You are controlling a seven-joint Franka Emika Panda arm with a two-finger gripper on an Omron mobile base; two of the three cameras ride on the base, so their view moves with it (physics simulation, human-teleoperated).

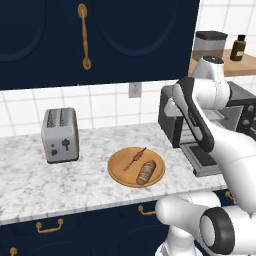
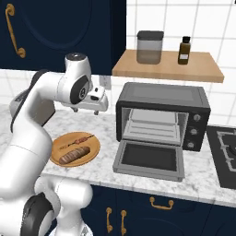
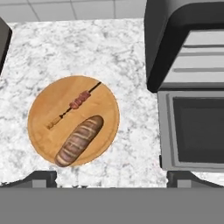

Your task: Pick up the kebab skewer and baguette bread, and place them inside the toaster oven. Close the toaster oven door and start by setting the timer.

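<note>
A round wooden plate lies on the marble counter, and my gripper hovers high above it, open and holding nothing. On the plate rest the kebab skewer and, beside it, the baguette bread. Both also show from the base: the skewer and the baguette. In the right base view the gripper points down, up and to the right of the plate. The dark toaster oven stands right of the plate, its door folded down flat and the rack inside bare.
A silver two-slot toaster stands at the counter's left. Above the oven a wooden shelf carries a grey jar and a brown bottle. A stove lies right of the oven. My arm hides part of the oven.
</note>
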